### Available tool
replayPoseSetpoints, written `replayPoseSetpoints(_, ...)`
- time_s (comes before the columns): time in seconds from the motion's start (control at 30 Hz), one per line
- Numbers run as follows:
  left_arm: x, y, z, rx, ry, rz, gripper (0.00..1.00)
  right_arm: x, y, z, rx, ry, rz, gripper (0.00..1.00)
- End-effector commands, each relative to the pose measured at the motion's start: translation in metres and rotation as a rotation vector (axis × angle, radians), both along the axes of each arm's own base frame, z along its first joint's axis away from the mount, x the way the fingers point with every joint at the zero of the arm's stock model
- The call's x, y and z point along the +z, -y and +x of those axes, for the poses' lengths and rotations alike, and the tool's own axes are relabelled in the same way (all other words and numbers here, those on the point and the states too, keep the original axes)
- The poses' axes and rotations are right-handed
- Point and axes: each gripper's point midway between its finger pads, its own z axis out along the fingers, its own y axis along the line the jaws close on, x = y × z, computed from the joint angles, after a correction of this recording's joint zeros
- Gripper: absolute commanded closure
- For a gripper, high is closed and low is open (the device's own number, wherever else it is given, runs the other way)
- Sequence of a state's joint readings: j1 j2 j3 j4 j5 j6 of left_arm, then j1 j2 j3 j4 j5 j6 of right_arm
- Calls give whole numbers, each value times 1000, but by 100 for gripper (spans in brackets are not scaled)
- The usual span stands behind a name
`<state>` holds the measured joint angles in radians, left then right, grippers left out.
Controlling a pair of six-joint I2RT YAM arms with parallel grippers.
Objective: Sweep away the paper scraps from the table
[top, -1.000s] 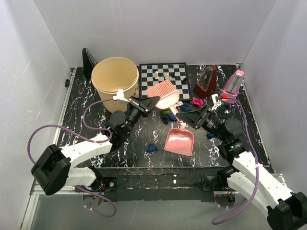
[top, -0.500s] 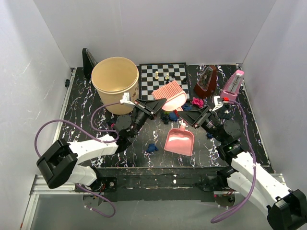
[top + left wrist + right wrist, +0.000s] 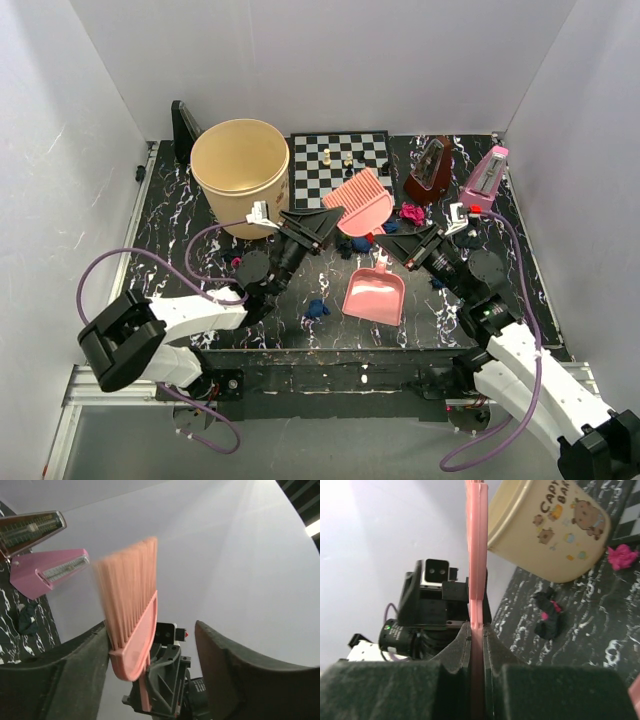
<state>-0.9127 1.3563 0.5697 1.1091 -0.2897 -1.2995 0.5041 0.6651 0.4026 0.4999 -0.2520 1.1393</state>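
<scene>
Left gripper (image 3: 328, 218) had let go of the pink brush (image 3: 362, 200), which was raised off the table (image 3: 165, 190). In its wrist view the brush lay against one finger (image 3: 55, 665). Facing it, the right gripper (image 3: 392, 248) was pinched tight on the thin handle of the pink brush, and the pink dustpan rested flat on the table in front of that arm.

Between the two grippers, under the brush, sat a clump of paper scraps (image 3: 355, 240) in dark blue and green. A magenta wad (image 3: 412, 213) lay just beyond the right gripper, and a blue wad (image 3: 318, 308) lay just left of the dustpan.

It was crowded out there. The cream bucket (image 3: 240, 165) stood close on the left arm's far side. The chessboard (image 3: 340, 155) with its chess pieces (image 3: 347, 160) sat right behind the brush. A brown metronome (image 3: 430, 170) and a pink metronome (image 3: 485, 180) stood at the far right, near the magenta wad.
</scene>
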Motion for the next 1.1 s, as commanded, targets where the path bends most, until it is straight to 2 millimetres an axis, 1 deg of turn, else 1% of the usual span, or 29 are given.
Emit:
replayPoseSetpoints(0.0, 12, -29, -8, 83, 39, 17, 28, 10, 12, 5, -78, 75, -158, 99)
replayPoseSetpoints(0.03, 8, -34, -7, 100, 22, 39, 23, 7, 12, 4, -67, 75, -192, 99)
replayPoseSetpoints(0.1, 4, -41, -5, 127, 24, 108, 17, 6, 8, -1, -27, 101, -257, 99)
replayPoseSetpoints(0.17, 13, -52, -7, 152, 70, 155, 9, 2, 4, -7, 25, 109, -314, 99)
replayPoseSetpoints(0.2, 11, -59, -5, 159, 64, 204, 6, -2, 4, -9, 40, 103, -349, 99)
replayPoseSetpoints(0.27, 3, -75, 0, 170, 7, 347, 2, -11, 5, -14, 81, 99, -440, 99)
replayPoseSetpoints(0.3, 8, -82, 2, 173, 19, 428, 2, -9, 5, -18, 111, 109, -481, 99)
replayPoseSetpoints(0.33, 8, -86, 1, 157, 31, 517, 2, -11, 4, -22, 152, 114, -524, 99)
replayPoseSetpoints(0.37, 13, -87, -2, 131, 68, 597, 2, -13, 2, -29, 205, 115, -554, 99)
replayPoseSetpoints(0.4, 17, -83, -9, 74, 129, 669, 2, -14, 0, -35, 255, 124, -579, 99)
replayPoseSetpoints(0.47, 30, -72, -23, -30, 263, 781, 2, -13, -7, -54, 389, 157, -586, 99)
replayPoseSetpoints(0.5, 24, -66, -31, -102, 290, 842, 2, -12, -9, -61, 446, 174, -587, 99)
replayPoseSetpoints(0.57, 28, -53, -42, -217, 386, 911, 2, -11, -12, -70, 517, 180, -580, 99)
replayPoseSetpoints(0.6, 26, -47, -47, -276, 414, 930, 2, -9, -14, -73, 541, 181, -567, 99)
replayPoseSetpoints(0.63, 28, -40, -49, -322, 445, 943, 2, -8, -17, -76, 573, 181, -554, 99)
replayPoseSetpoints(0.8, 20, -24, -57, -467, 571, 1008, 2, -10, -25, -83, 660, 174, -550, 99)
replayPoseSetpoints(0.9, 12, -10, -60, -601, 595, 1016, 2, -10, -30, -84, 688, 174, -555, 99)
replayPoseSetpoints(0.93, 6, -5, -57, -632, 584, 1021, 3, -10, -31, -84, 693, 171, -554, 99)
replayPoseSetpoints(1.0, 2, 3, -51, -675, 562, 1020, 7, -8, -32, -85, 701, 182, -549, 99)
replayPoseSetpoints(1.07, -1, 11, -54, -741, 564, 988, 14, -6, -33, -84, 694, 200, -550, 99)
